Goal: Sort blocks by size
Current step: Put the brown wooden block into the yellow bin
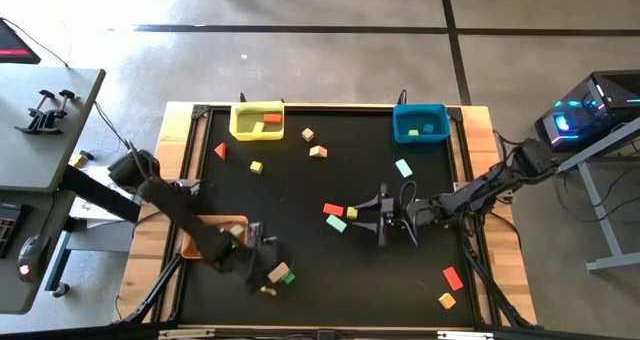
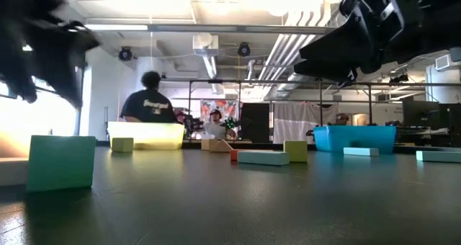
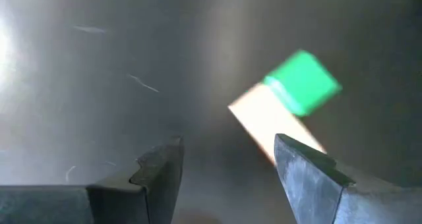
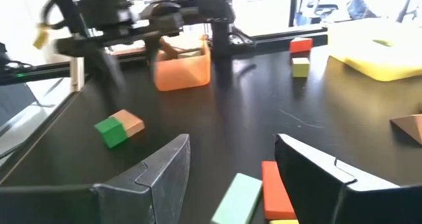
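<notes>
My left gripper [image 1: 260,250] is open and empty at the table's near left, just left of a green block [image 3: 303,82] and a tan block [image 3: 267,118] that lie side by side on the table [image 1: 281,273]. My right gripper [image 1: 378,217] is open and empty at mid-table. Just beyond its fingertips lie a mint bar [image 4: 234,197], a red bar [image 4: 277,191] and a yellow block [image 1: 352,213]. Other blocks lie scattered on the black mat.
An orange bin [image 1: 215,230] stands under the left arm at the near left. A yellow bin [image 1: 257,120] and a blue bin [image 1: 420,123], each holding blocks, stand at the far edge. Red [image 1: 453,277] and orange [image 1: 446,300] blocks lie at the near right.
</notes>
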Action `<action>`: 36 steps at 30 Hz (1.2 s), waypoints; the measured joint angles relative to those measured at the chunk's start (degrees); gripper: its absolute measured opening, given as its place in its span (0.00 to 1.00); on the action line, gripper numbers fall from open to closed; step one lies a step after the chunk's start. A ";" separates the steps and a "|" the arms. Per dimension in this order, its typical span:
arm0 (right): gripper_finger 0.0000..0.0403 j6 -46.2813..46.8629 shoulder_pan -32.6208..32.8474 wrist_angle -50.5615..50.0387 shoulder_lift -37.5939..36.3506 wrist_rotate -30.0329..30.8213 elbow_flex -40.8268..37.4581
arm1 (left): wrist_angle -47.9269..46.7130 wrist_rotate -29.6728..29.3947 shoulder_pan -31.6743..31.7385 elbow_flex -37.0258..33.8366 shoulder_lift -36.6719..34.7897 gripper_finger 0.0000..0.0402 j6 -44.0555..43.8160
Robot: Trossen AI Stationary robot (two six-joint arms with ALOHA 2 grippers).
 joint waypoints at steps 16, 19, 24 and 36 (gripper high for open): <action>0.54 0.04 -1.39 -0.48 0.04 0.02 0.00 | 18.19 -3.28 -3.64 -6.25 5.33 0.55 -1.50; 0.54 0.16 -1.39 -0.74 0.06 0.02 0.00 | 17.18 -3.34 -2.82 -6.25 5.68 0.55 -0.61; 0.54 0.41 -1.39 -0.77 0.07 0.02 0.00 | 14.19 -3.75 -1.01 -6.15 5.36 0.55 0.02; 0.54 1.54 -1.37 -1.57 0.07 0.06 0.00 | 0.38 -17.04 0.13 -6.28 -1.21 0.55 -9.82</action>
